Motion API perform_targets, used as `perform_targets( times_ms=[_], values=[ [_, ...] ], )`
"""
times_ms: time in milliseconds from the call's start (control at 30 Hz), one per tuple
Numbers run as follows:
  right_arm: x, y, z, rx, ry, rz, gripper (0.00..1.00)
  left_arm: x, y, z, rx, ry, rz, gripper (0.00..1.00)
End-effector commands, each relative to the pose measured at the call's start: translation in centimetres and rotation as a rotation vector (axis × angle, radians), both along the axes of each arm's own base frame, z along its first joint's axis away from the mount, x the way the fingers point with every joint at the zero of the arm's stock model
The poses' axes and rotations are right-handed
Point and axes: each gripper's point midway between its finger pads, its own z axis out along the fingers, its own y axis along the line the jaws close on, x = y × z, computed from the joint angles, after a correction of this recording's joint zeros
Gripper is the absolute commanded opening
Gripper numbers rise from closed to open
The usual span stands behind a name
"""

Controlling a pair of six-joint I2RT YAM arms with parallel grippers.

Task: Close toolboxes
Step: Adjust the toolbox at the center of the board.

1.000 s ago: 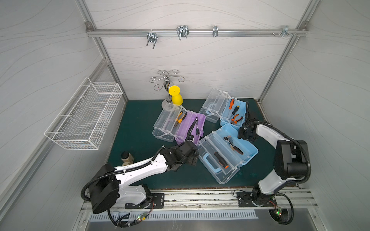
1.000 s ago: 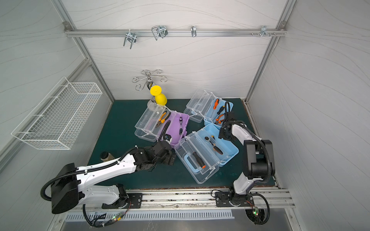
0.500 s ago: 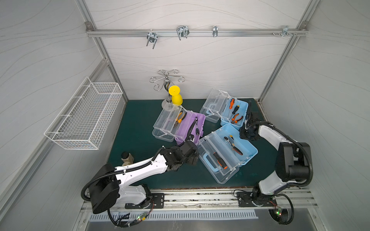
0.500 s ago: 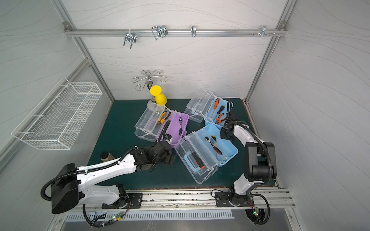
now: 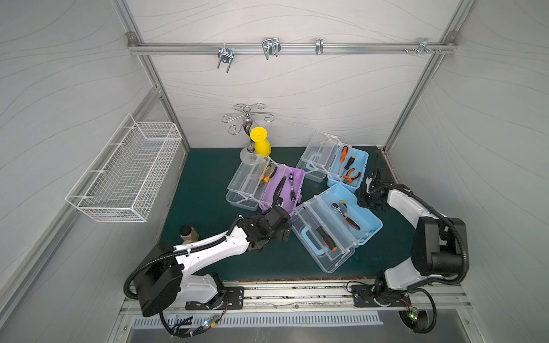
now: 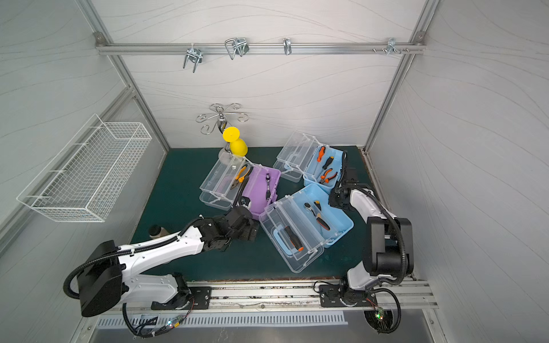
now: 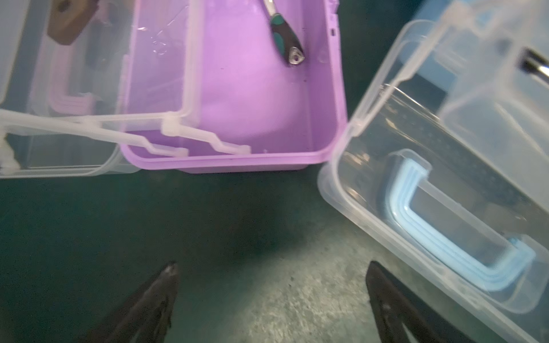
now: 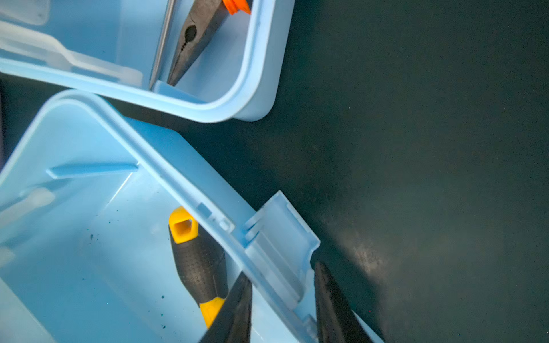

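- While the three toolboxes lie just as they did a second ago, lids all open, the right arm's elbow point(image 5: 436, 252) sits slightly further toward the lower right in both top views. The left arm has shifted slightly.
- In a top view, the purple toolbox point(image 5: 298, 190) is at centre, its long axis nearly up-down in the frame and its lid thrown open to the left. The far blue toolbox point(image 5: 361, 160), at upper right, lies likewise. The near blue toolbox point(image 5: 367, 222), right of centre, runs from upper left to lower right, with its lid toward the lower left.
- In a top view, the right gripper point(image 6: 337, 199) is at the near blue toolbox's upper-right long side. The left gripper point(image 6: 249, 231) is between the purple toolbox and the near blue lid.
- Left wrist: the left gripper point(image 7: 271, 282) is spread wide over bare mat point(image 7: 237, 222), holding nothing. The purple toolbox point(image 7: 252, 104) fills the upper centre.
- Right wrist: the right gripper point(image 8: 281, 270) straddles the near blue toolbox's front wall at its latch point(image 8: 276, 237). One finger is inside beside a black-and-yellow handle point(image 8: 199, 267), the other outside. I cannot tell whether they pinch it.
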Motion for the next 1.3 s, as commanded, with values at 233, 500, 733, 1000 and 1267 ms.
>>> perform_targets(
  times_ms=[233,500,733,1000,1267],
  values=[
    [-3.2,0.0,-4.5,0.037,0.211,-0.117,0.31,6.1,3.2,3.1,-0.051,-0.113,0.214,0.99],
    [-3.0,1.0,-4.5,0.046,0.204,-0.092,0.37,8.4,3.5,-0.3,0.042,-0.061,0.268,0.99],
    [-2.8,1.6,-4.3,0.057,0.199,-0.073,0.38,8.9,5.5,-2.9,0.121,-0.006,0.349,0.99],
    [-2.7,3.0,-4.1,0.079,0.195,-0.034,0.39,7.3,12.7,-4.0,0.133,0.048,0.532,0.99],
    [-2.6,5.0,-4.4,0.114,0.204,0.015,0.39,6.2,17.1,-4.3,0.141,0.077,0.652,0.99]
  ],
)
